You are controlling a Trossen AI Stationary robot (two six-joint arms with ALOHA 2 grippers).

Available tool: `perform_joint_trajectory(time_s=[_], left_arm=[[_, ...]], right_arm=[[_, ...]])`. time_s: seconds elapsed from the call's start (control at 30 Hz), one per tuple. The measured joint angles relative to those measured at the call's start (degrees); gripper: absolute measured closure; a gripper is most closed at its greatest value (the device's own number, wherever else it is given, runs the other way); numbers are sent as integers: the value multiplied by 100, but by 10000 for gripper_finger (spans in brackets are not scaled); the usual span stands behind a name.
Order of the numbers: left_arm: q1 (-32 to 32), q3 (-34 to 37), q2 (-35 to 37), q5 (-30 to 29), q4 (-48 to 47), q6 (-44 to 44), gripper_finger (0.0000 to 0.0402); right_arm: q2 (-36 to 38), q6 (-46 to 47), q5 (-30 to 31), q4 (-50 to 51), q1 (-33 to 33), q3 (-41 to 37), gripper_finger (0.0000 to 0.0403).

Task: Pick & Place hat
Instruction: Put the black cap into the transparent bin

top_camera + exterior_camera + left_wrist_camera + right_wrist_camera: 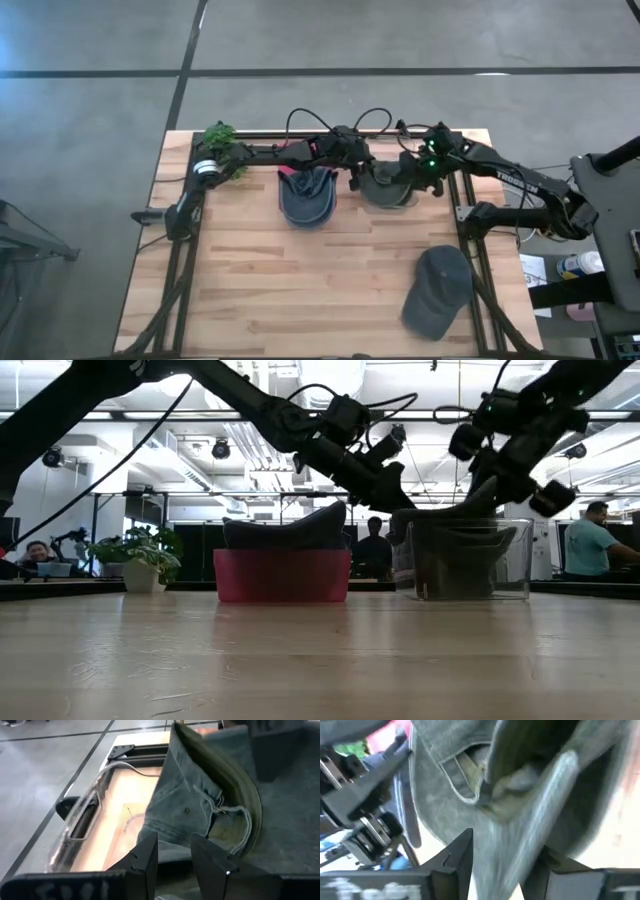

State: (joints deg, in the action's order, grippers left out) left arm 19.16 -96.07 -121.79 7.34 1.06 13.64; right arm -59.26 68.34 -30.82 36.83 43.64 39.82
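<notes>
A grey-green hat [385, 188] sits in a clear container [470, 560] at the far middle of the table, and its upper part stands above the rim. My left gripper [357, 178] is at the hat's left side and is part open. My right gripper [432, 180] is at the hat's right side and is also part open. In the low view the left gripper [400, 500] and the right gripper [490, 495] slant down onto the container's top. My left gripper [174, 855] is at the lower edge of the hat's grey cloth with its two fingers apart. It comes slanting down from the table's left. The hat's lower part rests in the clear container. My right gripper [502, 865] has a fold of the hat's cloth [497, 840] loose between its two fingers, slanting down from the table's right. How many layers it has I cannot tell. The hat stays partly inside the container.
A dark blue hat [305, 200] lies in a red bin [282, 575] just left of the clear container. A dark grey cap [440, 290] lies on the table's near right. A potted plant [222, 138] stands at the far left corner. The near middle shows bare wood.
</notes>
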Motion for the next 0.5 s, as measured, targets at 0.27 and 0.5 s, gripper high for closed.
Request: perform_joint_trajectory(time_s=[0.27, 0.5], left_arm=[[0, -5, 10, -64, -74, 5, 292], [0, -5, 61, -285, -144, 15, 292]], right_arm=[[222, -1023, 1522, 2924, 24, 820, 280], [288, -1359, 2480, 2939, 315, 1223, 280]])
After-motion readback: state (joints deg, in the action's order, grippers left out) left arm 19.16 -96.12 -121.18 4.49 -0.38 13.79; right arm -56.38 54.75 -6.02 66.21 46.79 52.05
